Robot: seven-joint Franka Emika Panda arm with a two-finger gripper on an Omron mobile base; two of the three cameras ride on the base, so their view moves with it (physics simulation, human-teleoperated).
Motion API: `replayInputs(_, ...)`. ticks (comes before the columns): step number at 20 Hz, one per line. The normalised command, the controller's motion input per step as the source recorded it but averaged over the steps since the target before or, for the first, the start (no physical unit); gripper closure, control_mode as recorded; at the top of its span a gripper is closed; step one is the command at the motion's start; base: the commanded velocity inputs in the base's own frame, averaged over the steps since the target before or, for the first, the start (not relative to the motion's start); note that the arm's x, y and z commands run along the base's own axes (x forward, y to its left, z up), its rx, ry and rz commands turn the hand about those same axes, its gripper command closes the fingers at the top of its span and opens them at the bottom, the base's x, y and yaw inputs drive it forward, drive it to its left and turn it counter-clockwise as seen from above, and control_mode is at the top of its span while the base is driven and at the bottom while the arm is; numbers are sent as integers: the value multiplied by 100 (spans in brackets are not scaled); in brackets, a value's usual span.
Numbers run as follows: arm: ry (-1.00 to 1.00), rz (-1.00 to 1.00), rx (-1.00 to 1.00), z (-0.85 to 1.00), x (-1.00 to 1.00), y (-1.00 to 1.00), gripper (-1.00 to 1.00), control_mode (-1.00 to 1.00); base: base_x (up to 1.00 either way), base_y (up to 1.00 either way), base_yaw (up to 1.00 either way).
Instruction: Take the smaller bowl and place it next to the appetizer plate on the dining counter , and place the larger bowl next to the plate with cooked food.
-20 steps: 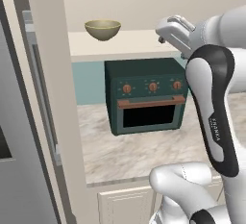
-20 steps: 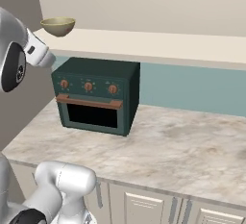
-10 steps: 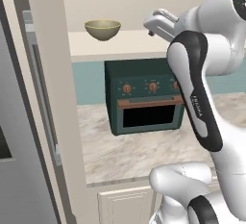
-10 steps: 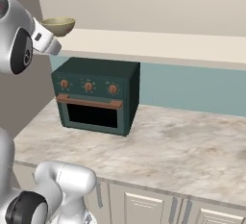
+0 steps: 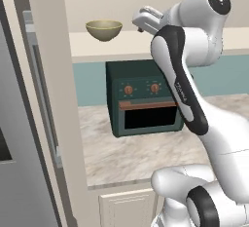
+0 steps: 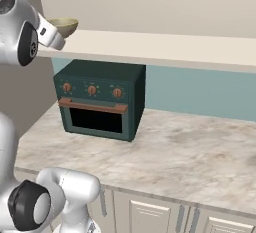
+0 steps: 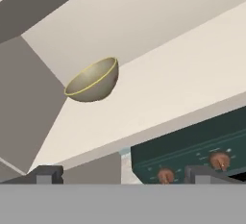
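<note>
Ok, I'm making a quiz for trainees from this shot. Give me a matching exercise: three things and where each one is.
Things:
1. bowl
2. oven
3. gripper

Places:
A. on the marbled counter
B. raised at shelf height, beside the bowl, jaws open
C. on the pale shelf above the oven

Pairs: 1-C, 2-A, 3-B

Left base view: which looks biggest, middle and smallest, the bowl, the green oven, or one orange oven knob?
1. The green oven, by far the largest.
2. The smaller bowl on the shelf above it; it sits farther back, so may look smaller than it is.
3. One orange knob, tiniest.
</note>
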Motion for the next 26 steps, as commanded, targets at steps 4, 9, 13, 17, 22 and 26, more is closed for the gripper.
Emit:
replayInputs(4,0,0,0,-10,58,9,-100,-100,0,0,0)
replayInputs(9,2,0,0,-12,55,11,-100,-100,0,0,0)
replayInputs(13,6,0,0,-4,55,16,-100,-100,0,0,0)
replayInputs(17,6,0,0,0,53,18,-100,-100,0,0,0)
replayInputs(22,5,0,0,0,48,16,-100,-100,0,0,0)
replayInputs(26,1,0,0,-5,47,10,-100,-100,0,0,0)
